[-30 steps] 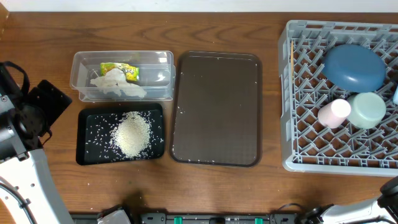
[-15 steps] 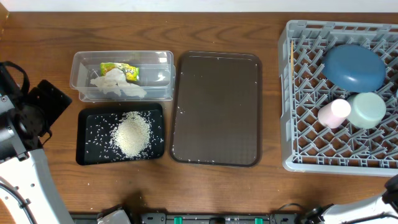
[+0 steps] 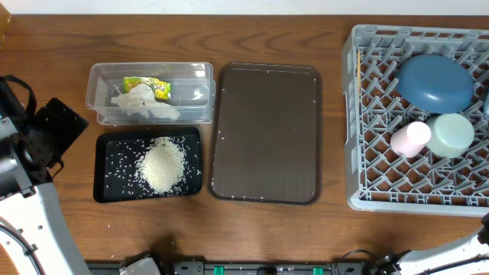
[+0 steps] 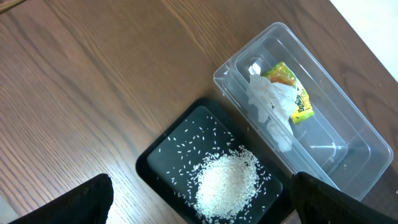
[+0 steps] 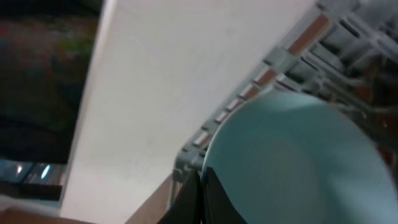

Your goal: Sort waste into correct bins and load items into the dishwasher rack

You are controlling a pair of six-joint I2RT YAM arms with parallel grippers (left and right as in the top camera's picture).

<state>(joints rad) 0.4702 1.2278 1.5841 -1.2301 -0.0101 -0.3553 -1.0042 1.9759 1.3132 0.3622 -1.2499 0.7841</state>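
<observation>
Held in R end effector (image 5: 200, 179), bowl (image 5: 292, 162)

Left arm (image 3: 23, 164) far left of rack (image 3: 356, 114), white link running off near edge. Left hand (image 4: 200, 186) spread wide, pointing down, fingers (image 4: 93, 200) well apart, nothing gripped. Right arm (image 3: 447, 256) just below rack's near-right corner. Right hand (image 5: 198, 198) closed tight at rack edge, dark tips pressed together.
</observation>
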